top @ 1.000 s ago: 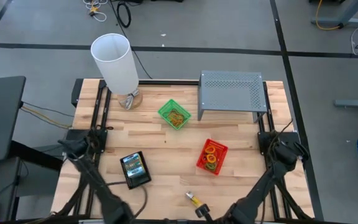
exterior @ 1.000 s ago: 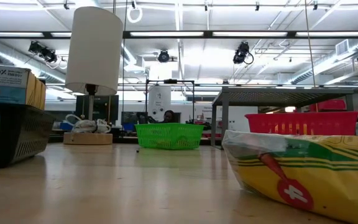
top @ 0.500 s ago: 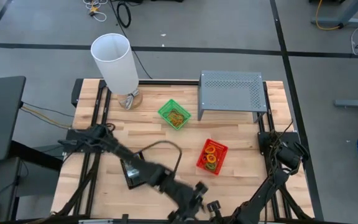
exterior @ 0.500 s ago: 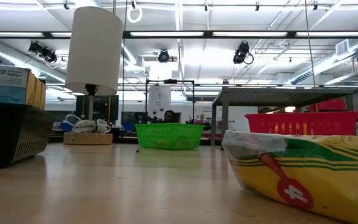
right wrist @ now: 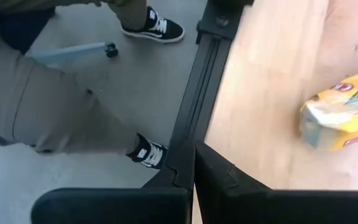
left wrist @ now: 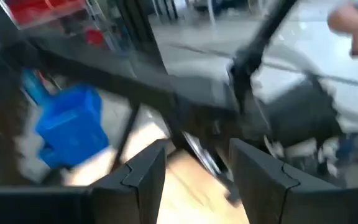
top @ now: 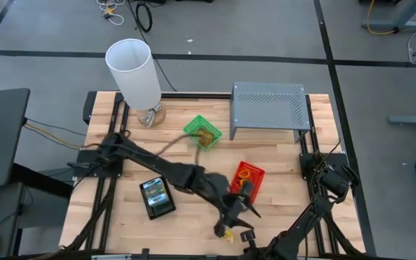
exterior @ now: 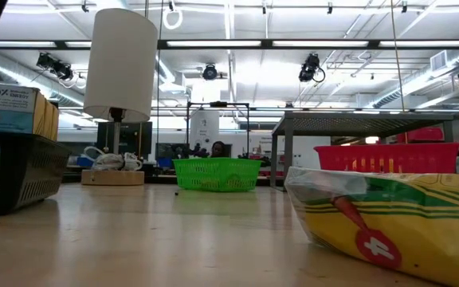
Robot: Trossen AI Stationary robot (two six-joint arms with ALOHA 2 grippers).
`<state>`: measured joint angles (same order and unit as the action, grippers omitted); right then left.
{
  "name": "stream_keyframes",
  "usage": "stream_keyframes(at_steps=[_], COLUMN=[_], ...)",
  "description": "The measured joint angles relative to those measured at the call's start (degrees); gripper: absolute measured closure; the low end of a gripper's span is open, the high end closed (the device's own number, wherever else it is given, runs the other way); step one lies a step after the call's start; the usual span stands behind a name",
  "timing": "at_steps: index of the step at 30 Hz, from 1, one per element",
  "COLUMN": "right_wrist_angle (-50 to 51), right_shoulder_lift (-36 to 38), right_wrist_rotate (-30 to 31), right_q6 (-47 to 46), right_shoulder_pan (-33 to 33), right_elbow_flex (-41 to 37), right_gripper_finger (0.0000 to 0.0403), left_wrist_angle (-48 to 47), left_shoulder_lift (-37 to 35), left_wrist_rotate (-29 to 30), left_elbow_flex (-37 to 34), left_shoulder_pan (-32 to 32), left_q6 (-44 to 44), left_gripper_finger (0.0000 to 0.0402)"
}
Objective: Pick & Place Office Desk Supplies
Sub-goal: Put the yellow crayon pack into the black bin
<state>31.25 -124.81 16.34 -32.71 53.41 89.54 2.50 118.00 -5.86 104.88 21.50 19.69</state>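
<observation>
A yellow crayon box [top: 226,232] lies flat near the table's front edge; it fills the low view's right side [exterior: 389,227]. My left gripper [top: 245,209] hangs open and empty above the table, between the box and the red tray [top: 245,180] of coloured loop bands. Its fingers [left wrist: 145,180] stand apart in the blurred wrist view. My right gripper [top: 246,237] is shut at the front edge, just right of the box [right wrist: 340,118], touching nothing. The green tray [top: 203,132] sits mid-table. The black tray [top: 157,197] sits near left.
A tall white cylinder [top: 132,68] stands at the far left and a grey perforated riser [top: 269,107] at the far right. A person's legs and shoes [right wrist: 145,152] are on the floor just beyond the table's front edge [right wrist: 188,124].
My left arm has swung fast from the table's near left corner toward the right and a little up, passing over the black tray, and its gripper now hangs by the red tray. My right gripper has sunk a little at the front edge. The crayon box has not moved.
</observation>
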Motion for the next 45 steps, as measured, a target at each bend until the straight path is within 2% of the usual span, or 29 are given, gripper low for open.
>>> stream_keyframes(at_steps=[10,14,17,19,22,24,27,29,32,37,42,45], right_wrist_angle=[-0.2,-0.5,-1.2,-1.8,-2.1,-2.1,-2.1,-2.1,-2.1,-2.1,-2.2,-2.4], right_shoulder_lift=[0.0,0.0,0.0,0.0,0.0,0.0,0.0,0.0,0.0,0.0,0.5,1.2], right_wrist_rotate=[1.6,2.0,2.1,2.4,3.3,3.6,3.6,3.6,3.6,3.4,1.2,-2.0], right_q6=[1.3,1.9,2.3,2.8,3.4,3.5,3.6,3.7,4.6,5.6,5.8,5.8], right_shoulder_pan=[-0.6,-1.3,-1.6,-1.7,-1.9,-2.0,-2.3,-2.4,-2.9,-4.7,-7.1,-8.7], right_elbow_flex=[0.0,0.0,0.0,0.0,0.0,0.0,0.0,0.0,0.0,0.0,0.0,0.1], right_gripper_finger=[0.0394,0.0394,0.0394,0.0394,0.0394,0.0394,0.0394,0.0394,0.0394,0.0394,0.0390,0.0363], left_wrist_angle=[-24.8,-29.9,-27.1,-18.3,4.5,20.5,37.4,43.1,45.0,39.0,26.1,18.4], left_shoulder_lift=[-12.8,-16.5,-21.0,-25.4,-32.3,-36.2,-41.1,-44.1,-49.0,-58.5,-68.2,-70.7], left_wrist_rotate=[7.5,10.2,10.4,9.1,2.7,1.3,6.0,10.9,17.1,18.0,19.8,19.7], left_elbow_flex=[0.1,0.0,-2.1,-7.8,-22.1,-33.0,-48.7,-57.7,-67.9,-79.4,-84.1,-84.4], left_shoulder_pan=[-0.1,-0.1,-0.1,0.2,0.3,0.4,0.3,0.3,0.3,1.8,6.5,9.9], left_q6=[2.1,1.7,1.5,1.8,1.8,1.4,-0.2,-1.2,-3.3,-10.9,-16.3,-19.4], left_gripper_finger=[0.0220,0.0220,0.0220,0.0220,0.0220,0.0220,0.0220,0.0220,0.0220,0.0220,0.0220,0.0220])
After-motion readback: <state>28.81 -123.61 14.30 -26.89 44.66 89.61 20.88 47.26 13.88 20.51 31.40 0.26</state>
